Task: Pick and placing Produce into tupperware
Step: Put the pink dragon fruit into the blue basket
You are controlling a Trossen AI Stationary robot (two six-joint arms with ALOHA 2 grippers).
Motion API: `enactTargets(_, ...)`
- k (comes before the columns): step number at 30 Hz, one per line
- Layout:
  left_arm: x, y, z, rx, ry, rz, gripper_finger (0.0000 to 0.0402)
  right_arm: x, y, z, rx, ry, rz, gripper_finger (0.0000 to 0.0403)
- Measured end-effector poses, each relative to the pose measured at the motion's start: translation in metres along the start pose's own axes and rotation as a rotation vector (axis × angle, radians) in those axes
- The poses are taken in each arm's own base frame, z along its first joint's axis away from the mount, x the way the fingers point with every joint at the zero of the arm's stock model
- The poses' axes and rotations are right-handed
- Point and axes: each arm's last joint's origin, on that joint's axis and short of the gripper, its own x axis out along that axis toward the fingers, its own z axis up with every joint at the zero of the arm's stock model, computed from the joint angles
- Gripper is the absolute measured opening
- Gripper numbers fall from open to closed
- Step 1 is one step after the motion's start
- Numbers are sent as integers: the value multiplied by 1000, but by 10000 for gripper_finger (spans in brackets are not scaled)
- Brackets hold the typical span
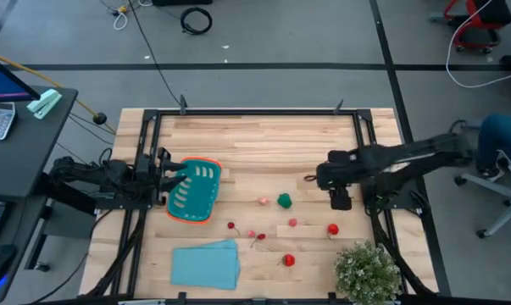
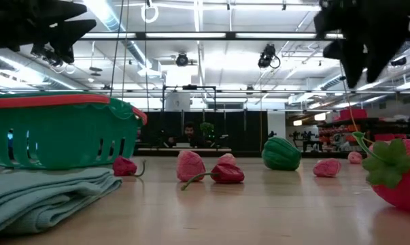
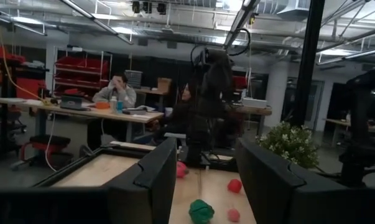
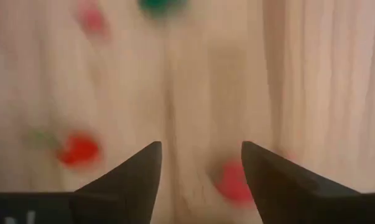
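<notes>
The teal tupperware with its orange rim stands on the table's left part, also visible in the low view. Small produce pieces lie scattered mid-table: a green one, pink ones, red ones and a strawberry. My left gripper hovers open over the tub's left edge, above its rim. My right gripper hangs open above the table, pointing down, with a red piece on the wood below its fingers.
A folded light-blue cloth lies near the table's near edge. A bushy potted plant stands at the near right corner. Dark frame rails run along the table's sides. Bare wood shows toward the far edge. People sit at desks in the room beyond.
</notes>
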Motion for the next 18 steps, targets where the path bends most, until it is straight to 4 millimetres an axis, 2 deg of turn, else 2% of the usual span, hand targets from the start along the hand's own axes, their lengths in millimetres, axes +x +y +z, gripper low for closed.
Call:
enactTargets(4, 0, 0, 0, 12, 1, 0, 172, 19, 3, 8, -30, 276, -59, 248)
enactTargets(7, 0, 0, 1, 72, -5, 3, 172, 37, 5, 9, -73, 417, -85, 264)
enactTargets(14, 0, 0, 1, 117, -5, 8, 172, 66, 2, 13, -290, 522, -264, 294)
enactTargets(18, 0, 0, 0, 95, -2, 9, 172, 79, 2, 9, -309, 539, -241, 300)
